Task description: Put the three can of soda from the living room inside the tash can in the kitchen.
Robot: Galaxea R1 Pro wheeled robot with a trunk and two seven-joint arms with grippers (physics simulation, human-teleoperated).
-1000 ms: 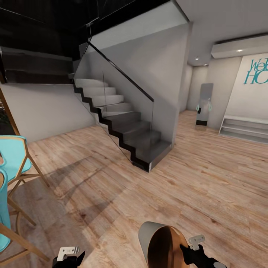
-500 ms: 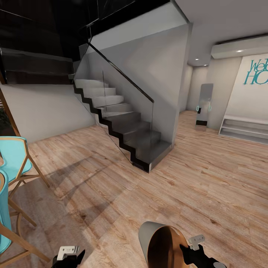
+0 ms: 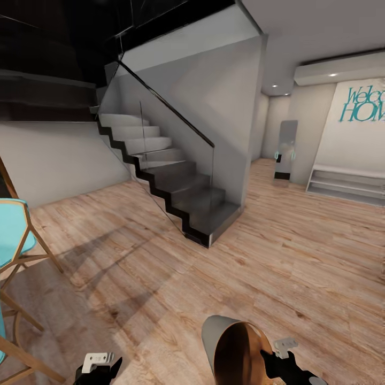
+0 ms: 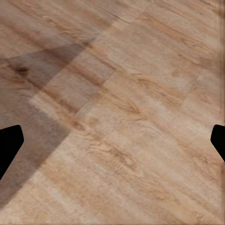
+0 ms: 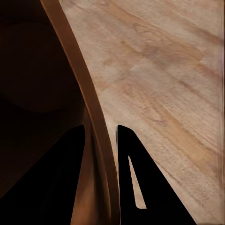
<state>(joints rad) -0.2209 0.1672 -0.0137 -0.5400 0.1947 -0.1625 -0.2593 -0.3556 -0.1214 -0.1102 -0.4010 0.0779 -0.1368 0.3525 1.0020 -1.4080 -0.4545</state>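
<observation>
- Right gripper [image 5: 107, 140] pinched over the rim of the tash can [image 3: 235, 353], one finger inside the copper-brown bowl, one outside; bucket carried low at the right, mouth tilted up.
- Left gripper [image 3: 98, 368] spread wide, holding nothing, above bare wood floor [image 4: 122, 103].
- Probably light, rigid, glossy: likely to swing or slip from a rim pinch; firmer at the handle slot.
- Teal chair [image 3: 13, 235] at left.
- Farther off, dark staircase [image 3: 176, 187] with glass balustrade.
- Beyond, hallway mirror [image 3: 284, 149].
</observation>
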